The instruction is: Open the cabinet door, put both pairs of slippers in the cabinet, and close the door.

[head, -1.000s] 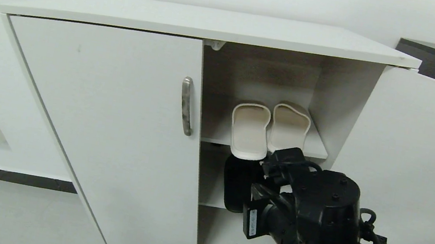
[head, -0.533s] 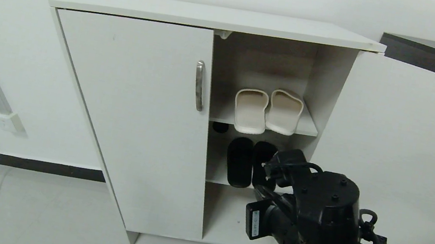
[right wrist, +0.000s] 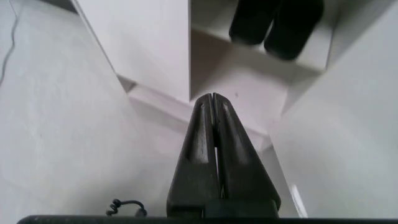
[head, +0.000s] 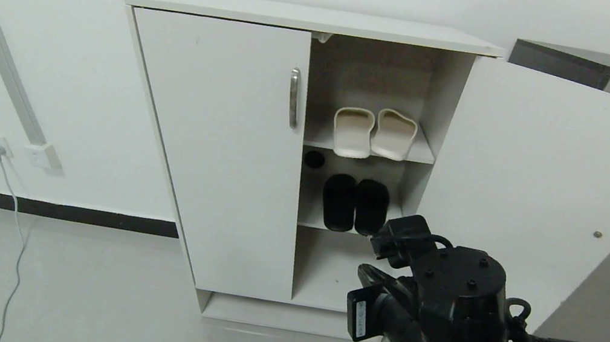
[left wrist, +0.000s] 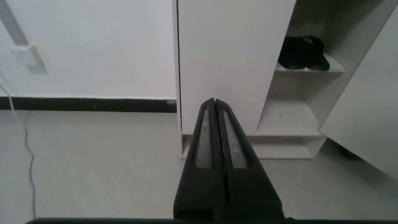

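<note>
White 2-door cabinet (head: 305, 17): left door (head: 223, 146) shut, right door (head: 523, 181) swung open. Cream slip-on slippers (head: 373, 133) sit on the upper shelf and black slippers (head: 355, 203) on the shelf below, partly cropped in the right wrist view. Left gripper (left wrist: 214, 101) and right gripper (right wrist: 213, 96) are pressed closed and empty. The right arm masks the cabinet's lower right corner.

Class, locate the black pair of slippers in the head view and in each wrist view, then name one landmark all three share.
Head view: black slippers on the middle shelf, under the white pair.
Left wrist view: the pair on that shelf, beyond the left gripper.
Right wrist view: their near ends, beyond the right gripper.
Shared landmark: the closed door beside them.
</note>
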Robot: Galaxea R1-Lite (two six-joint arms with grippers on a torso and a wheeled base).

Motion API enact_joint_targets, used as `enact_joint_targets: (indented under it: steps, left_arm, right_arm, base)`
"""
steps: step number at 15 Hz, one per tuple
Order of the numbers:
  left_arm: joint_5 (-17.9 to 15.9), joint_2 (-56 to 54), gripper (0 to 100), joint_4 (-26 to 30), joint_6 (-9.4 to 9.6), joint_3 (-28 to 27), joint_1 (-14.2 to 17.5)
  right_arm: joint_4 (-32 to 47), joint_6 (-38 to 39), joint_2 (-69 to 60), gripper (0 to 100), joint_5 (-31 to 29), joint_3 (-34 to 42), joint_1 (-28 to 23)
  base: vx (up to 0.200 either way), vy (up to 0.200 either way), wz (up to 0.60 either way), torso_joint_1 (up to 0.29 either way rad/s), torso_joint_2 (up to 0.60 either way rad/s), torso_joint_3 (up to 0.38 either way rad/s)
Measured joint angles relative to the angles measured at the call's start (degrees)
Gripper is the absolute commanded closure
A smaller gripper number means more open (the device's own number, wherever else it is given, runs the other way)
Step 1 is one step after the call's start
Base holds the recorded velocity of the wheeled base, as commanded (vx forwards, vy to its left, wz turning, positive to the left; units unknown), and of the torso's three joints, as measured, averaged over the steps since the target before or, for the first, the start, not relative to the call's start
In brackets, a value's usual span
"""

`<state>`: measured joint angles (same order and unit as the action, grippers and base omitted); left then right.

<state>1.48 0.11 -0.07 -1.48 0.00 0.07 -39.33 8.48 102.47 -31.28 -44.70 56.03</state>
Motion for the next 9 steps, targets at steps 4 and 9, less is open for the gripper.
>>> enact_joint_targets:
  steps: [4,9]
  left_arm:
    - [-0.02,0.0,100,0.0,0.02,0.0,-0.02]
    - [0.07,0.0,100,0.02,0.0,0.0,0.0]
  right_arm:
    - [-0.46,-0.41,0.04,100,0.09,0.63,0.11]
    - [-1.37,-0.74,0.17,100,0.17,1.27,0.04]
  base:
    - [0.0,0.0,0.0,0.0,0.0,0.0]
    - [0.0,0.0,0.0,0.0,0.0,0.0]
